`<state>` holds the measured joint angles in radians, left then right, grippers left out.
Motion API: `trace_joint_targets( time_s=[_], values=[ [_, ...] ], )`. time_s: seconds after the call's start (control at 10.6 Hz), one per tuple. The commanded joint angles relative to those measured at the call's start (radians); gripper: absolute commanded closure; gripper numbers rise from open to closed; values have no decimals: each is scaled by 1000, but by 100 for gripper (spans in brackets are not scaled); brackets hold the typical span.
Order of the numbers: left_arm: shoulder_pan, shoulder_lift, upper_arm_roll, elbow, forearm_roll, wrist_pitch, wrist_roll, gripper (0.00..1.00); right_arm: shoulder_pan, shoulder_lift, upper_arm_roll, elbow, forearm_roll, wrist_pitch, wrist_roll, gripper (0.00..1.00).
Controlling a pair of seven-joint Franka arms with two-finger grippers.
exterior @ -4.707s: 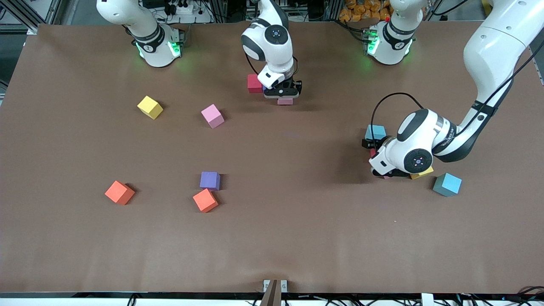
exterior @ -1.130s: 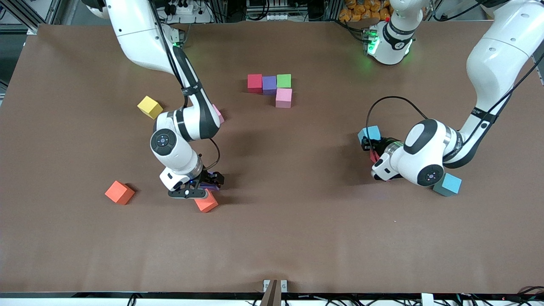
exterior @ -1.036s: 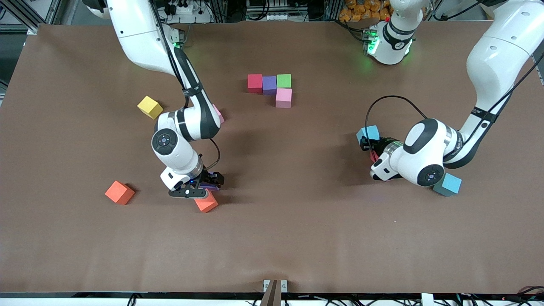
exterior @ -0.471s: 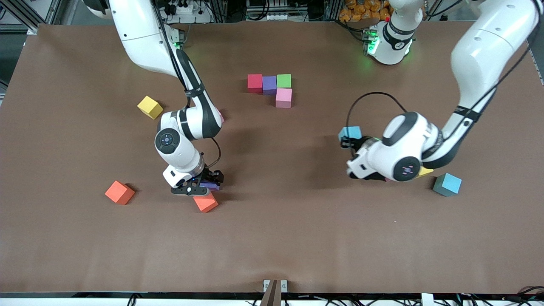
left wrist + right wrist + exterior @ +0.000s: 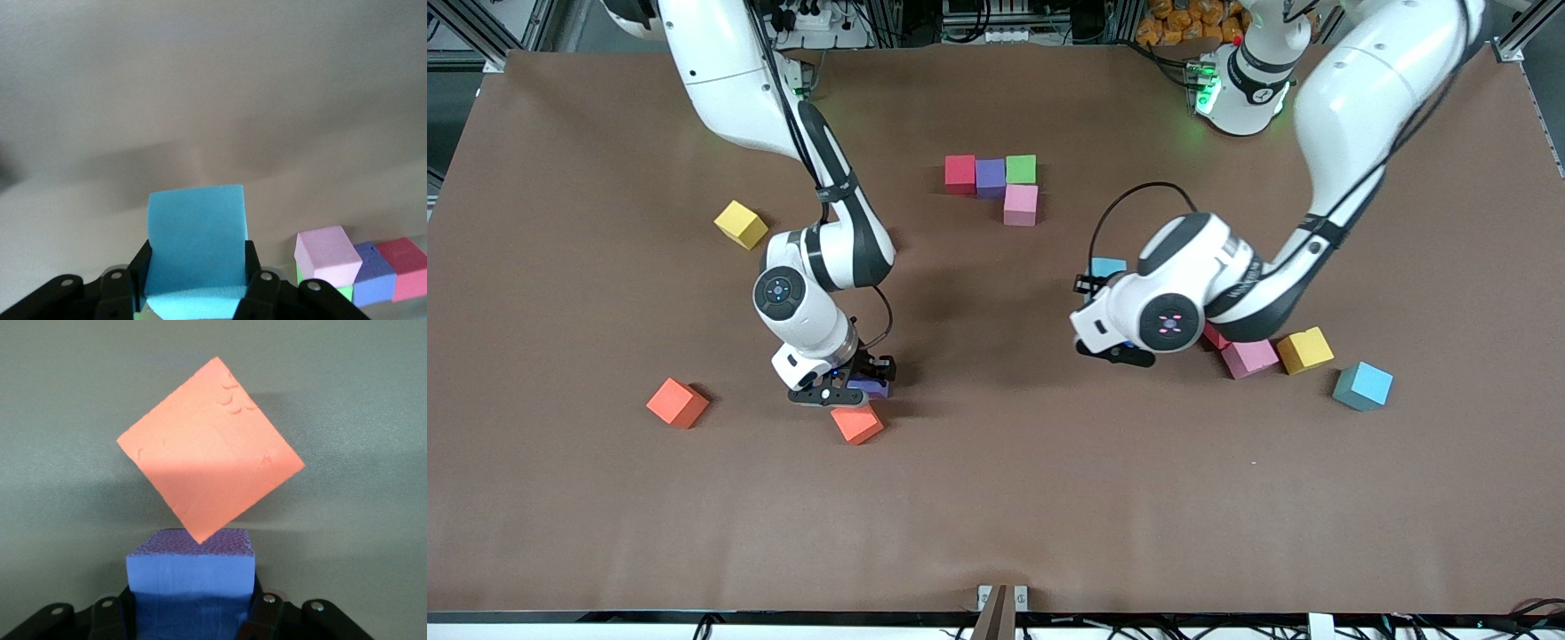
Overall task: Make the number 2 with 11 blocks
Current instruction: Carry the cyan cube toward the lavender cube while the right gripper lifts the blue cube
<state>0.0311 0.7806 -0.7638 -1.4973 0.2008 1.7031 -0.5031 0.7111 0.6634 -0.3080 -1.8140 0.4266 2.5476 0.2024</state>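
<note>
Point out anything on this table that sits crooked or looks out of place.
One orange block sits turned cornerwise, its corner almost touching the purple block that the right gripper is shut on. The loose yellow block and the other orange block are turned too. The placed four sit square.

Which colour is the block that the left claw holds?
Light blue block; the left wrist view shows it best.

I am seeing a row of three blocks (image 5: pixel 990 171) lying toward the bases, with a fourth block (image 5: pixel 1020 204) touching its left-arm end on the nearer side. My right tool (image 5: pixel 863 384) is sitting around a low block (image 5: pixel 190 587), with a neighbouring block (image 5: pixel 857 423) just beside it, nearer the camera. My left tool (image 5: pixel 1103 283) is hanging over the table's (image 5: pixel 996 498) middle, clamping a lifted block (image 5: pixel 195 240).
</note>
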Motion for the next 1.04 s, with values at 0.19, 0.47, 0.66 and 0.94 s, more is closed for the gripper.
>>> trace_joint_targets(
  time_s=[0.19,0.47,0.66,0.94],
  values=[
    [-122,55,40,72,-24,23,14,94,-45,-18,-8,90,18,-203,-78,82],
    [-134,71,40,72,-69,23,20,94,-67,-45,-43,139,18,-311,-155,81],
    [-140,89,41,75,-104,45,18,95,-67,-57,-98,179,18,-397,-240,81],
    [-242,112,108,117,-118,68,2,100,-67,-90,-158,235,18,-533,-288,81]
  ],
)
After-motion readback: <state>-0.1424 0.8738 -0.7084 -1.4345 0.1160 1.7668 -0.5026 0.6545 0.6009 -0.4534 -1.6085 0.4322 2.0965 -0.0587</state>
